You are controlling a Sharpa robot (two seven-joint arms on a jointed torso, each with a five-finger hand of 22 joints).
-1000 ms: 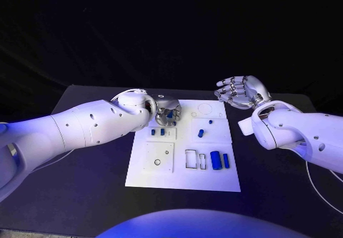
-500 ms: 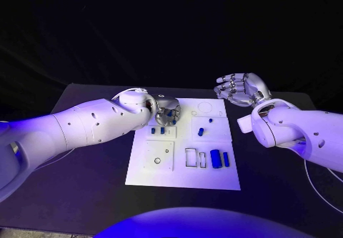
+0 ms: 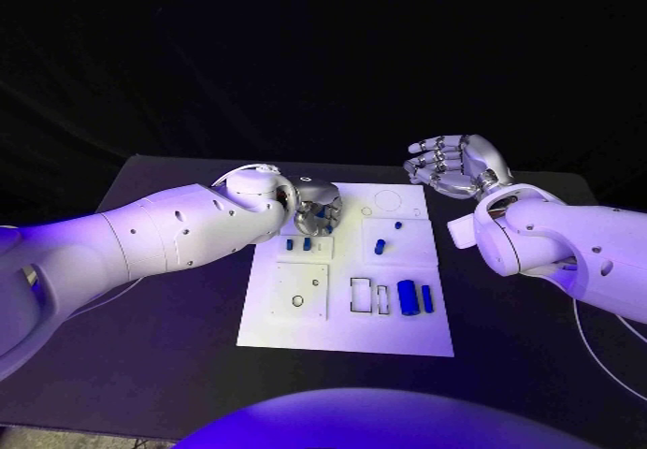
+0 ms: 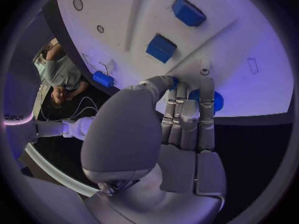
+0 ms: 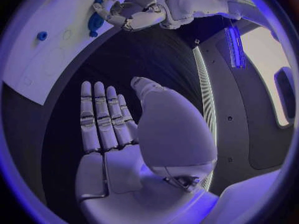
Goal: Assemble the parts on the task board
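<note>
The white task board (image 3: 348,323) lies mid-table. My left hand (image 3: 316,208) hovers over its far left corner, fingers curled in, thumb and fingers pinching a small blue part (image 3: 323,219); in the left wrist view blue shows at the thumb tip (image 4: 174,81) and under the fingers (image 4: 217,100). My right hand (image 3: 456,168) hangs raised past the board's far right corner, fingers apart and holding nothing. On the board lie two small blue parts (image 3: 296,245), another (image 3: 379,249), and two blue cylinders (image 3: 408,299) near the front right.
A dark ring (image 3: 296,302) marks the board's left square plate, with rectangular slots (image 3: 362,297) beside the cylinders. A round outline (image 3: 388,201) sits at the far edge. Black table (image 3: 162,309) surrounds the board on every side.
My left hand has drifted slightly toward the board's far edge with the blue part still in it. The right hand has barely moved.
</note>
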